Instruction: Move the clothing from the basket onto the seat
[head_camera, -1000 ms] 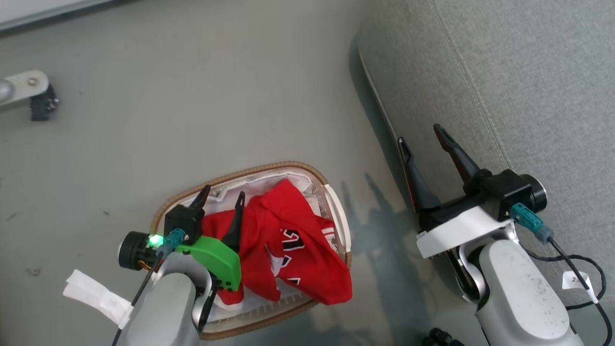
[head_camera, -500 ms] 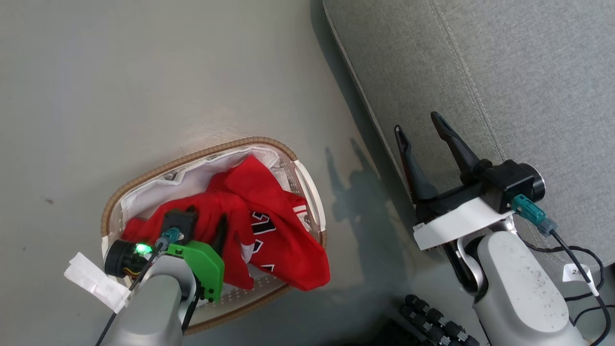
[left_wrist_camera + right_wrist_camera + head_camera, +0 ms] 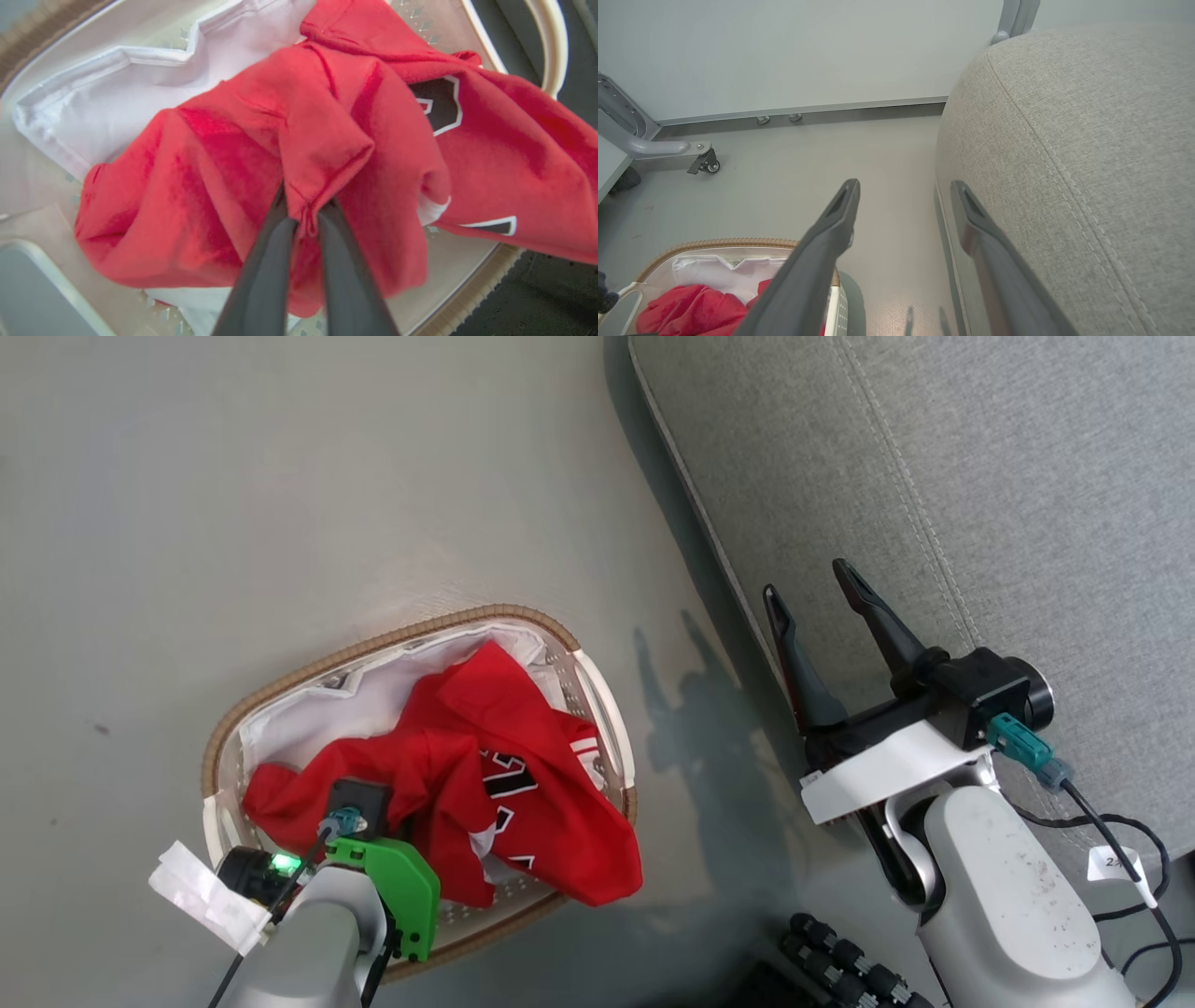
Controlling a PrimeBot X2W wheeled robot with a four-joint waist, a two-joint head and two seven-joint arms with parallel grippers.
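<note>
The basket (image 3: 373, 639) stands on the grey floor (image 3: 280, 476), apart from the rounded edge of the seat (image 3: 980, 476). A strip of bare floor lies between them, and much open floor is on the far side of the basket. The clothing (image 3: 523, 775) lies inside the basket on a white liner sheet (image 3: 317, 709), and one red corner drapes over the rim.

The left tool (image 3: 306, 210) is down in the basket, its two fingers pressed together on a raised fold of the red clothing. The right tool (image 3: 808, 583) hangs at the edge of the seat, fingers spread, with nothing between them.

The right wrist view shows a pale wall (image 3: 808, 46) and a grey frame leg with a small caster wheel (image 3: 710, 165), well apart from the basket.

In the head view the left tool's fingers are hidden by its green mount and the cloth. The jersey number is folded, so I cannot read it whole. A dark ribbed object (image 3: 840, 952) is cut off at the bottom edge, and I cannot tell what it is.
</note>
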